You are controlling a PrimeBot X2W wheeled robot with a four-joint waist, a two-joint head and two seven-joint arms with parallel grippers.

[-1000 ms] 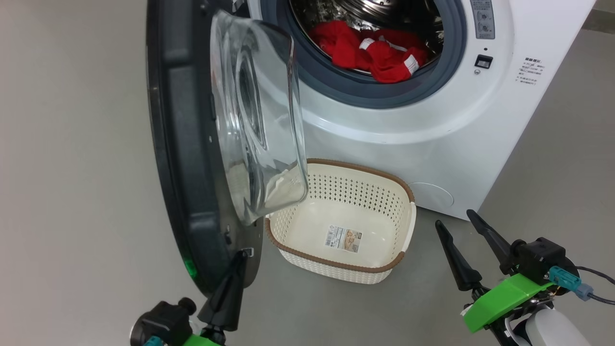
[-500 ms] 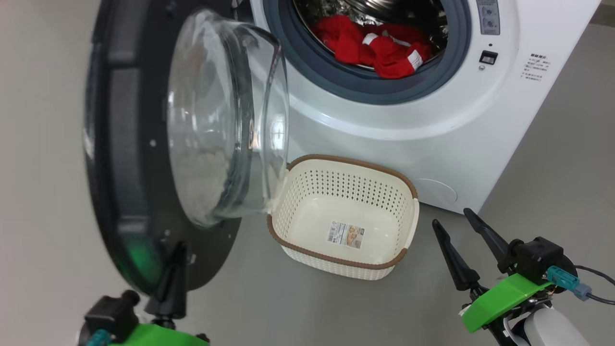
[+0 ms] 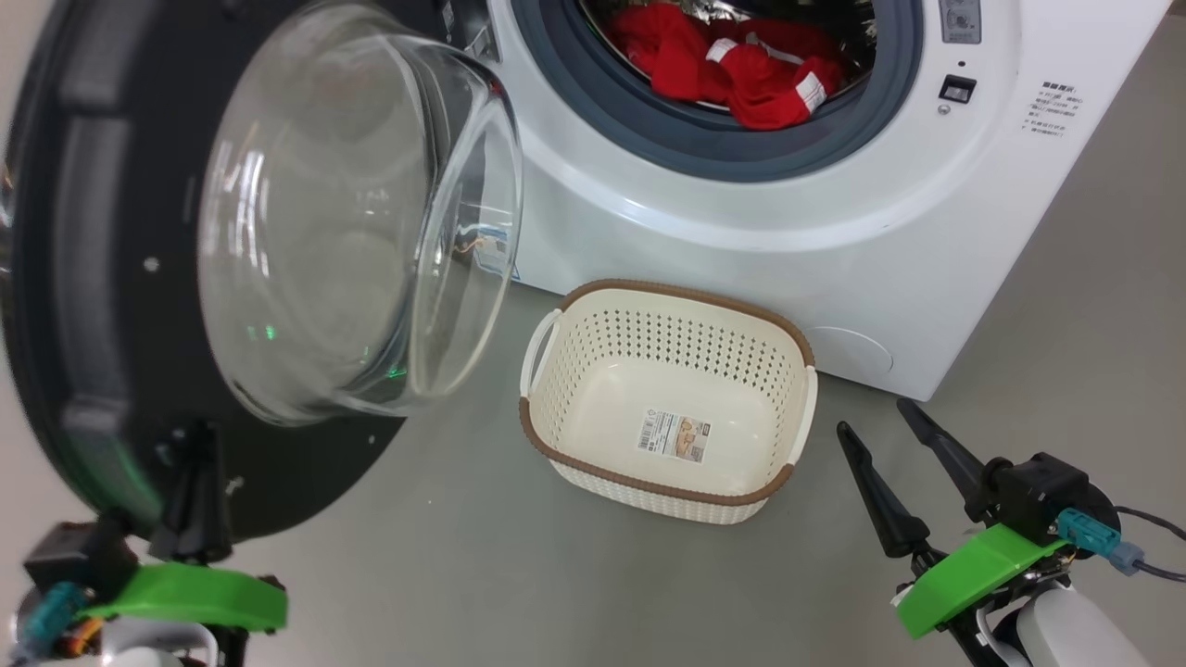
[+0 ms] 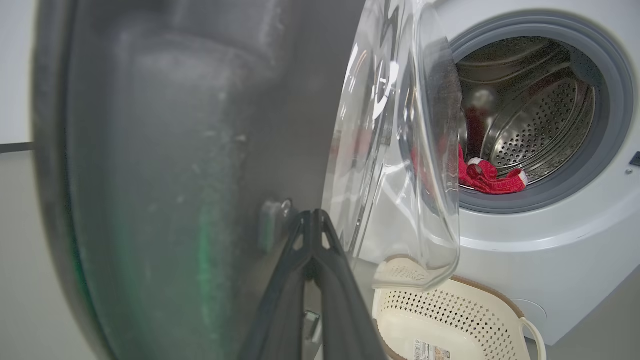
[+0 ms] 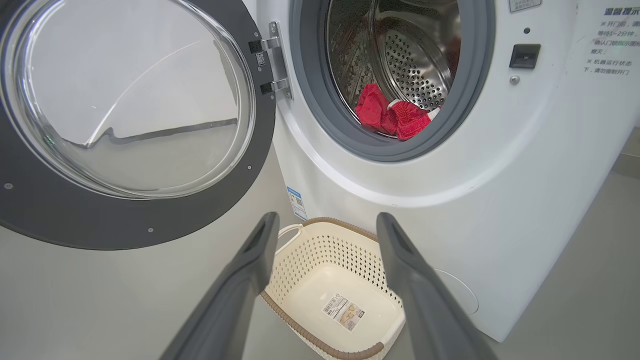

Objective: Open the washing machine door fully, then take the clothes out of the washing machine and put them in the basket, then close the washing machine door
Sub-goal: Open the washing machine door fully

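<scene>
Washing machine door (image 3: 83, 278): opening step, judged nearly full.
Left gripper (image 3: 197, 443): jaws together, at door's rim.
Right gripper (image 3: 873, 417): jaws apart, empty.
Next: reach clothes (image 3: 732, 65).

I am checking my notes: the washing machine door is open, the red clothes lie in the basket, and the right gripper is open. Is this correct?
Not quite. The clothes lie inside the washing machine, not in the basket, as the head view shows. The washing machine door is open and the right gripper is open.

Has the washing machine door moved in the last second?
Yes: the washing machine door swung further open, leftward, and no longer overlaps the basket.
</scene>
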